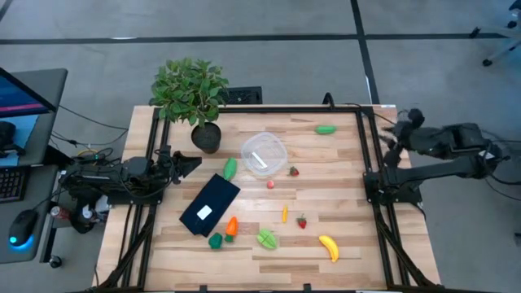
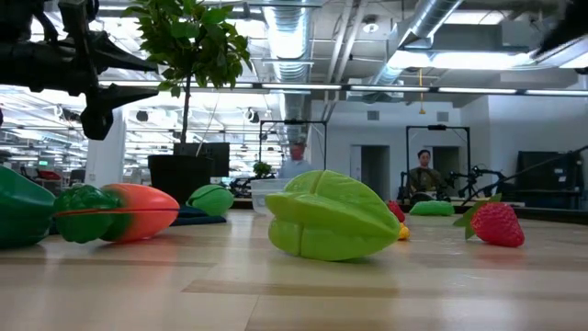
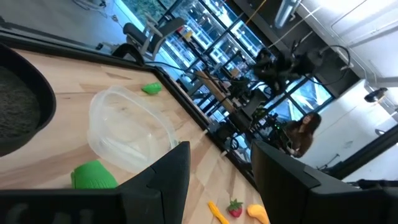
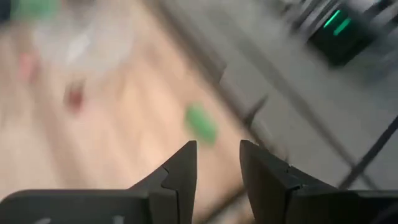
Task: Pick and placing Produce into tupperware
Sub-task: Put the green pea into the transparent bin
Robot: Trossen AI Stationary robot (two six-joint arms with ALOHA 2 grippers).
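Note:
The clear round tupperware (image 1: 264,155) stands mid-table, right of the plant pot, and also shows in the left wrist view (image 3: 127,127). Produce lies scattered on the wood: a green oblong piece (image 1: 230,168) beside the tupperware, another green piece (image 1: 326,129) near the far edge, two strawberries (image 1: 294,171) (image 1: 302,221), an orange carrot (image 1: 232,225), a green star-shaped piece (image 1: 266,238) and a yellow banana (image 1: 328,247). My left gripper (image 1: 191,163) (image 3: 221,165) hovers open over the table's left side, pointing toward the tupperware. My right gripper (image 1: 391,132) (image 4: 217,152) is open above the far right corner.
A leafy potted plant (image 1: 191,94) stands at the far left corner. A dark flat rectangle with a white label (image 1: 209,203) lies left of centre. Black frame rails (image 1: 370,175) run along the table's sides. In the low view a person (image 2: 423,172) sits far behind the table.

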